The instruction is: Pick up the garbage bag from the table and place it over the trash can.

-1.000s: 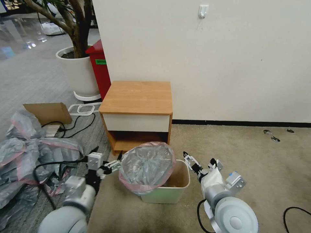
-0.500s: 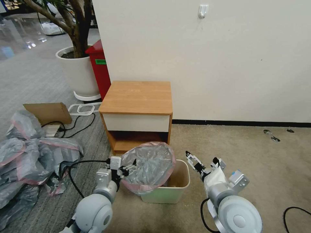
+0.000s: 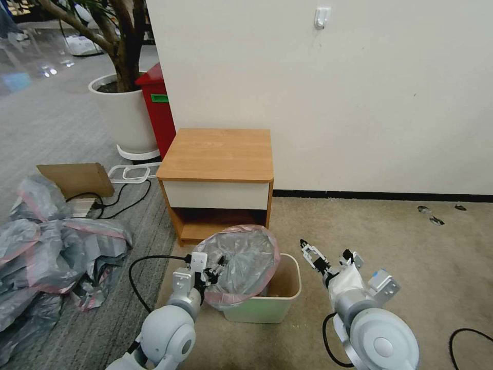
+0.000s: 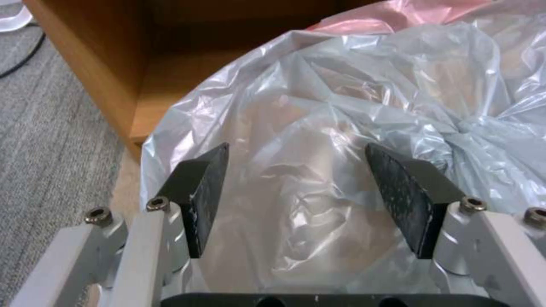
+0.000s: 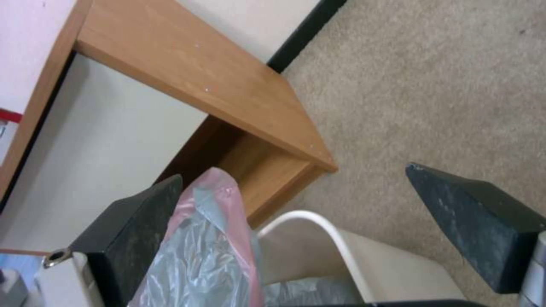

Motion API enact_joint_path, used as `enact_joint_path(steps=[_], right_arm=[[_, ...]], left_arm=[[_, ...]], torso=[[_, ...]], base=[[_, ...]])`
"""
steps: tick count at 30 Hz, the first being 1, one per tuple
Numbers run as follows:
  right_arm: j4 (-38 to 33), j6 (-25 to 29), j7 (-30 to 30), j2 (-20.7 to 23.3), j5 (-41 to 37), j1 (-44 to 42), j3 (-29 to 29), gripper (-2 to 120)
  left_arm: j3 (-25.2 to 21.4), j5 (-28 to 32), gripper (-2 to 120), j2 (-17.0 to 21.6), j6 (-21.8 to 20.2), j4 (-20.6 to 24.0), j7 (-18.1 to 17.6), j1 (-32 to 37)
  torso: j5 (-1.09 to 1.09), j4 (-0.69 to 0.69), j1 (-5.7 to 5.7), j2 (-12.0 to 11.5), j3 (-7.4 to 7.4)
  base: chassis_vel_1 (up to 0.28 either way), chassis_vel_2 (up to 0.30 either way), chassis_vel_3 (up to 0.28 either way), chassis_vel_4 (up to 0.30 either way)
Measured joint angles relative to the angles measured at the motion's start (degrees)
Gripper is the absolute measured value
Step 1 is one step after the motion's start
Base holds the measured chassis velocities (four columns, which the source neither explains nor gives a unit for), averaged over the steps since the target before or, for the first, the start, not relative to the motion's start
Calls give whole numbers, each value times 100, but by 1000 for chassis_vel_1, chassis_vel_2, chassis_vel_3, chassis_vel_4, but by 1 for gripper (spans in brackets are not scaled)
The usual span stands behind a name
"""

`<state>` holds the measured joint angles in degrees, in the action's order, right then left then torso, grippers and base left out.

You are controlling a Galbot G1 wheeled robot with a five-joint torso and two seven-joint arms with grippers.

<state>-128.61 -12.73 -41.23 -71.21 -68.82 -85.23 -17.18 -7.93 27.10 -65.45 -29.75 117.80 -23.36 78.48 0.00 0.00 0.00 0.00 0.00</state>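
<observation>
Fingers spread wide, my left gripper (image 3: 220, 267) presses up against the near-left face of the garbage bag (image 3: 239, 262), its dark pads (image 4: 207, 187) standing either side of a bulge of grey film with nothing pinched between them. From that gripper the bag lies straight ahead and slightly to the right, ballooned over the trash can (image 3: 287, 295) and leaning back toward the table (image 3: 218, 154). Its pink-banded rim hangs down over the can's left and near edges; the can's right half stands uncovered, with bare cream wall showing inside.

My right gripper (image 3: 309, 253), jaws also wide apart and empty, hovers just beyond the can's right rim, apart from the plastic. Through its wrist camera the pink edge (image 5: 219, 192) of the bag sits close by one pad.

I judge the left arm nearer the bag, but the uncovered rim lies on the right arm's side, so the bag's free edge must travel rightward across the can's mouth.
</observation>
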Motion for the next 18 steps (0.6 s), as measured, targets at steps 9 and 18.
enact_joint_path(steps=[9, 18], right_arm=[[40, 9, -7, -65, 25, 9, 105, 100], [44, 14, -10, -113, 101, -15, 108, 100]], left_arm=[[54, 62, 61, 44, -300, 130, -257, 177], [178, 172, 60, 13, -417, 16, -319, 83]], torso=[[0, 0, 0, 0, 0], [0, 0, 0, 0, 0]], base=[[0, 0, 0, 0], [0, 0, 0, 0]])
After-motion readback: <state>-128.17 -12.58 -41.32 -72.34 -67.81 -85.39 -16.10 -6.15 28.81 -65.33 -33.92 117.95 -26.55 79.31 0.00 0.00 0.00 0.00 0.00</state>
